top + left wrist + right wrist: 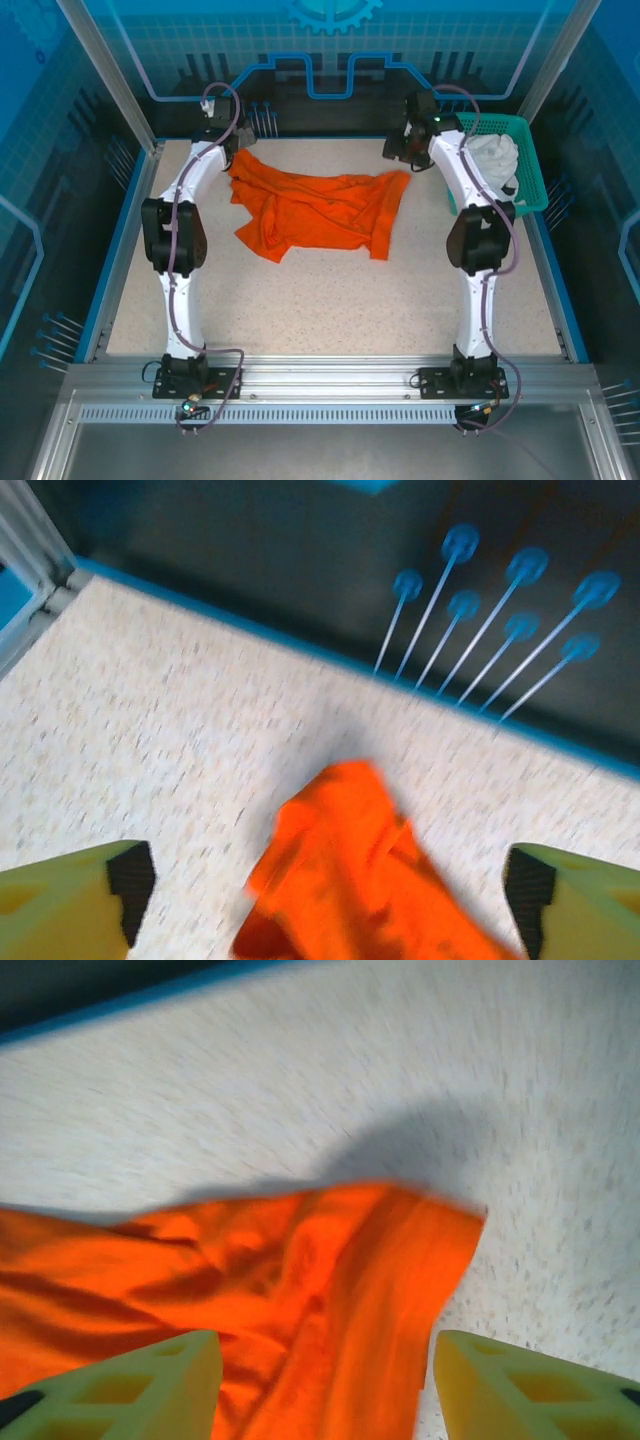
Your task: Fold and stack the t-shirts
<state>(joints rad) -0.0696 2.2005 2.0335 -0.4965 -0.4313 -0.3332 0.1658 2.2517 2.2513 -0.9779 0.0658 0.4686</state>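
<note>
Hovering over the crumpled orange t-shirt (pixel 315 210), your left gripper (pixel 327 885) and right gripper (pixel 325 1360) both stood released, jaws spread; the white t-shirt (pixel 495 155) sat in the teal basket (pixel 532 165).

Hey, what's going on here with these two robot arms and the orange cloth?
Two robot arms are working on an orange t-shirt, lying crumpled at the far side of the table. The left gripper is open over one end and the right gripper open over the other; neither holds the cloth. A white t-shirt is bunched in the teal basket. Nothing is folded yet.
</note>
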